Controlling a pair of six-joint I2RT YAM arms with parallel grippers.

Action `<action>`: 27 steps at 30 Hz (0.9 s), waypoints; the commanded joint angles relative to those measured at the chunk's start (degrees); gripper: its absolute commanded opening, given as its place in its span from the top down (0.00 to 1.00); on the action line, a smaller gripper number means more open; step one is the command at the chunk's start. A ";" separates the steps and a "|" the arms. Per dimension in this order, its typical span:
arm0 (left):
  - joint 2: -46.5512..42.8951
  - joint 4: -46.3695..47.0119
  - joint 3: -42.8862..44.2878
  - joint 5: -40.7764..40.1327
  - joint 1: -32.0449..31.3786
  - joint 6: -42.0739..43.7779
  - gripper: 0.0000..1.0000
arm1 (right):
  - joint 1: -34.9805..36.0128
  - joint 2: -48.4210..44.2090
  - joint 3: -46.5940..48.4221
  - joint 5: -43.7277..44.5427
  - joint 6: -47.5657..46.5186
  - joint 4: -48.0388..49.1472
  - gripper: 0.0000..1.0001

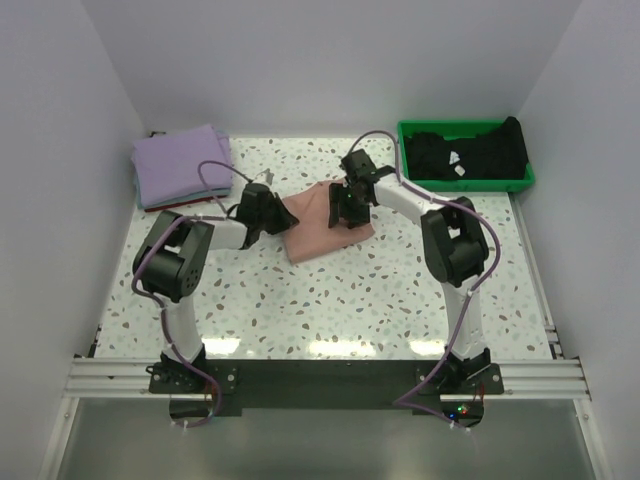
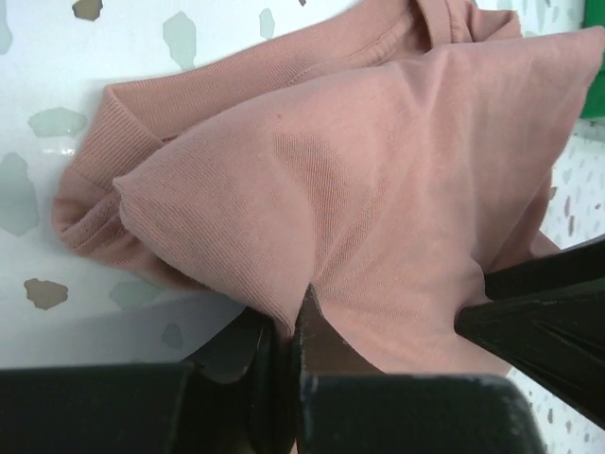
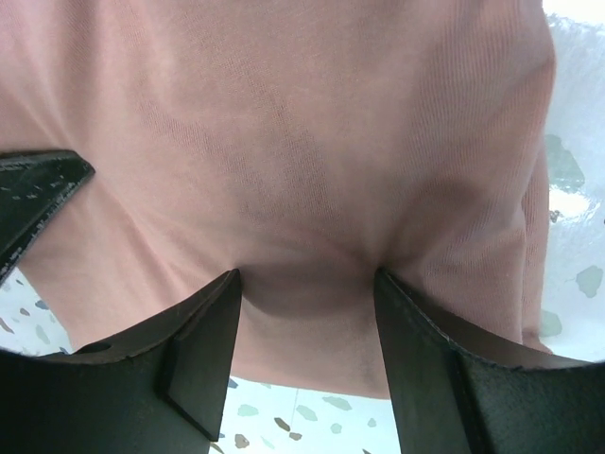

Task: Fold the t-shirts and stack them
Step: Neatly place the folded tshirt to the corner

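The salmon-pink t-shirt (image 1: pixel 318 232) lies folded on the middle of the table, also filling the left wrist view (image 2: pixel 378 170) and the right wrist view (image 3: pixel 302 142). My left gripper (image 1: pixel 278 215) is shut on its left edge, cloth pinched between the jaws (image 2: pixel 295 317). My right gripper (image 1: pixel 345 212) is open, its fingers pressed down on the shirt's far right part (image 3: pixel 307 284). A folded lavender t-shirt (image 1: pixel 183 163) lies at the back left. Black t-shirts (image 1: pixel 465 150) lie in the green tray.
The green plastic tray (image 1: pixel 466 183) stands at the back right. Under the lavender shirt a stack of other folded cloth edges (image 1: pixel 160 207) shows. White walls close in the table on three sides.
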 commanded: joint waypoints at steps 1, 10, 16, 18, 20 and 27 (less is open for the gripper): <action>1.65 -16.18 4.12 -6.78 -0.34 7.75 1.00 | 0.07 -1.88 -1.28 -1.37 0.17 -0.30 0.39; -0.10 -38.69 21.00 -20.67 -0.25 27.37 1.00 | 0.07 -8.56 -5.93 0.74 -1.59 -2.85 0.38; -1.16 -42.65 25.14 -27.44 -0.25 35.54 1.00 | 0.07 -11.64 -8.92 0.39 -1.24 -2.68 0.38; -1.07 -43.44 26.46 -28.41 -0.25 38.08 1.00 | 0.07 -12.08 -9.80 0.30 -0.98 -2.68 0.38; -1.07 -43.88 27.25 -28.41 -0.25 39.06 1.00 | 0.16 -12.69 -10.68 0.39 -0.89 -2.77 0.38; -2.47 -44.50 25.85 -19.83 -0.25 35.39 1.00 | 0.16 -14.10 -12.70 0.48 -0.62 -2.77 0.39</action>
